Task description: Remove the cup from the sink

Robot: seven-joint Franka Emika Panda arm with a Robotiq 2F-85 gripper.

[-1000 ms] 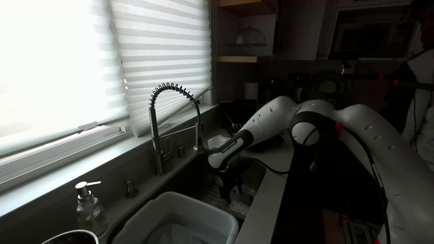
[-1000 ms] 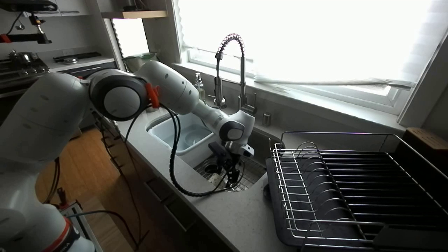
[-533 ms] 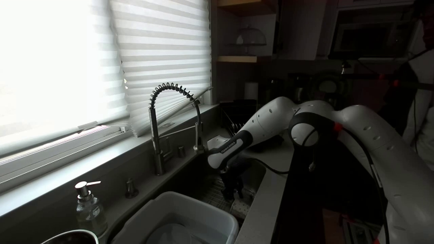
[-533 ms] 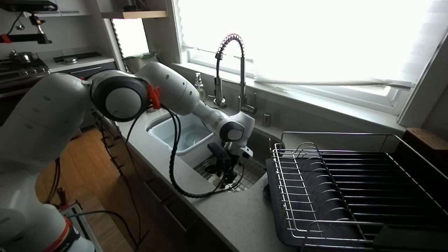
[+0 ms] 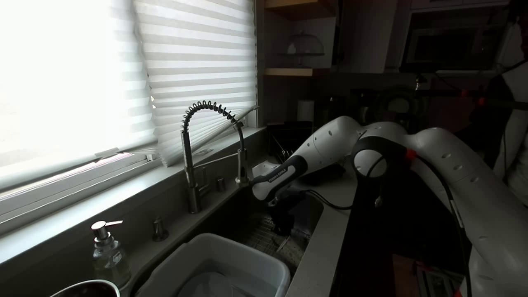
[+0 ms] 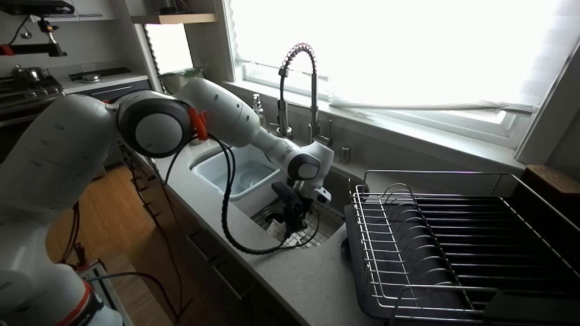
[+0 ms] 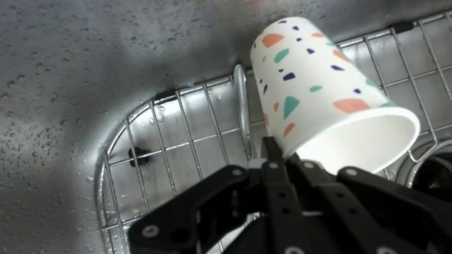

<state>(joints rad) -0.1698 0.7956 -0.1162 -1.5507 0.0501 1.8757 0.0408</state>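
A white paper cup (image 7: 310, 81) with orange, teal and navy flecks lies on its side in the sink (image 7: 53, 70), its mouth facing me in the wrist view. My gripper (image 7: 283, 155) is shut on the near part of its rim, one finger (image 7: 271, 146) outside the wall and the other inside the mouth. In both exterior views the gripper (image 5: 284, 231) reaches down into the basin, and the pale cup (image 6: 275, 229) shows beside its fingers. The fingertips are hard to make out there.
A wire grid (image 7: 191, 141) covers the sink floor, with a drain (image 7: 436, 173) at one side. A shiny metal piece (image 7: 243, 106) stands beside the cup. A white tub (image 5: 255, 260), coiled faucet (image 5: 187, 156), soap bottle (image 5: 110, 260), counter (image 6: 299, 271) and dish rack (image 6: 362, 226) surround the sink.
The gripper's fingers, spread a second ago, have come together on the cup's rim. The hand has barely moved, and the cup looks a little shifted and tilted.
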